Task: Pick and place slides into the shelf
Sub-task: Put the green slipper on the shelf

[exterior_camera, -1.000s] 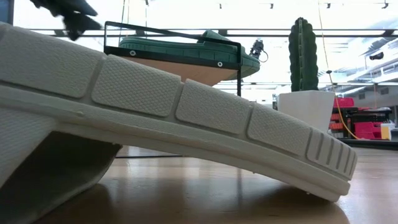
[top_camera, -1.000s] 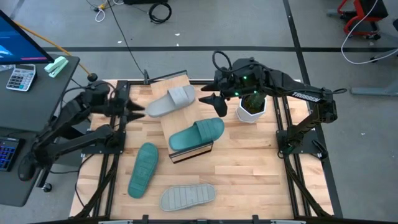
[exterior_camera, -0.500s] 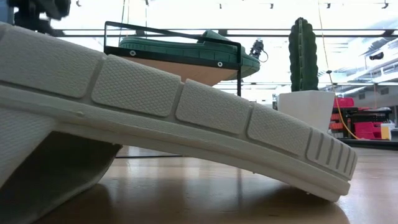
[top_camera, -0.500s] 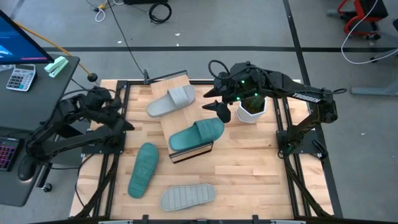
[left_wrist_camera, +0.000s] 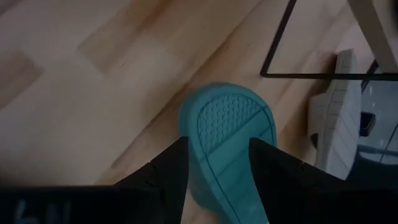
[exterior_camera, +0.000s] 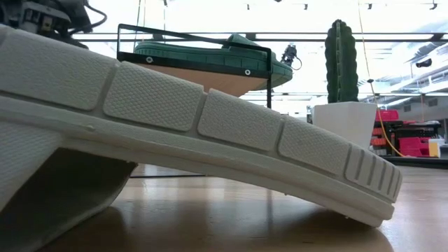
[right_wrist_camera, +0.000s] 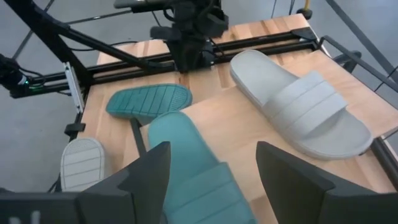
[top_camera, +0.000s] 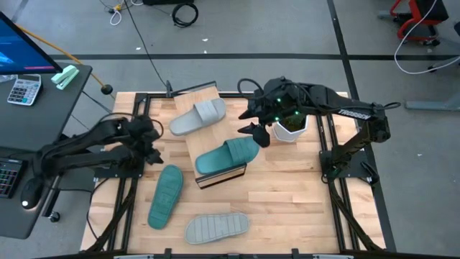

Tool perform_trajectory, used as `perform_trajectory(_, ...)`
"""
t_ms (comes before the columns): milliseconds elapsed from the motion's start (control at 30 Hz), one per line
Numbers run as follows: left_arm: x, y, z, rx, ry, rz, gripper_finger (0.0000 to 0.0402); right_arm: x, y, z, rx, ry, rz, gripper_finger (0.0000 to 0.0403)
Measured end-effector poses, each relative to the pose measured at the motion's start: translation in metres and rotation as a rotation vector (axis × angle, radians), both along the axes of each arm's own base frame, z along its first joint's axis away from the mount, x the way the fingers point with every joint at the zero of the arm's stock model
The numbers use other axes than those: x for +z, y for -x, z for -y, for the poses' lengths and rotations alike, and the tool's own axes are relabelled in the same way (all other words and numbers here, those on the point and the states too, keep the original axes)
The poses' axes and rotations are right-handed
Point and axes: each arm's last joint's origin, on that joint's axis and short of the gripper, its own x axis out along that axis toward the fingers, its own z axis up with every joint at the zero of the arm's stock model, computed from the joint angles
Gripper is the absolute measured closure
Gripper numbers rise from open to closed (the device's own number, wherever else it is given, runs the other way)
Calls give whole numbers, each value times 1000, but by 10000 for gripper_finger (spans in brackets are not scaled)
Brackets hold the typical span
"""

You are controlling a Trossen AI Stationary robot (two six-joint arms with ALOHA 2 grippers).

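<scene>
At the left of the high view the left arm reaches in low from the table's edge, elbow bent, its gripper [top_camera: 152, 147] hanging just above the upper tip of a teal slide [top_camera: 165, 196]. That slide lies sole up on the slatted table [top_camera: 287, 201], a long rubber oval with fine ribbing. In the left wrist view the dark fingers [left_wrist_camera: 171, 165] stand apart, empty, with the ribbed teal toe showing between them.

Below it, near the bottom edge, a grey slide [top_camera: 217, 227] also lies sole up, its grooved tread running crosswise.

At the centre the shelf [top_camera: 208, 137], a pale wood board with dark trim on a thin black wire frame, runs diagonally. On its upper end sits a second grey slide [top_camera: 197, 117], strap up, smooth and broad. On its lower end sits the second teal slide [top_camera: 227, 156], strap up too.

To the right, the right arm bends in from the right edge; its gripper [top_camera: 256, 131] hovers well above the teal slide's end, fingers spread and empty. Behind it stands a cactus in a white pot [top_camera: 290, 127].
</scene>
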Motion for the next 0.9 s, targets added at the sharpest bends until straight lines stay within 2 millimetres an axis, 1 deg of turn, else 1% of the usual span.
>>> perform_trajectory(100,-7,-6,0,-35,-10,8,230,0,0,-3,7,-6,0,159)
perform_trajectory(433,-27,-14,3,-93,24,-78,230,0,-1,-13,12,-11,1,159)
perform_trajectory(733,-47,-20,7,-143,48,-147,230,0,-1,-13,-5,-20,0,159)
perform_trajectory(900,-52,-25,7,-132,54,-110,230,0,-1,-13,-9,-28,0,159)
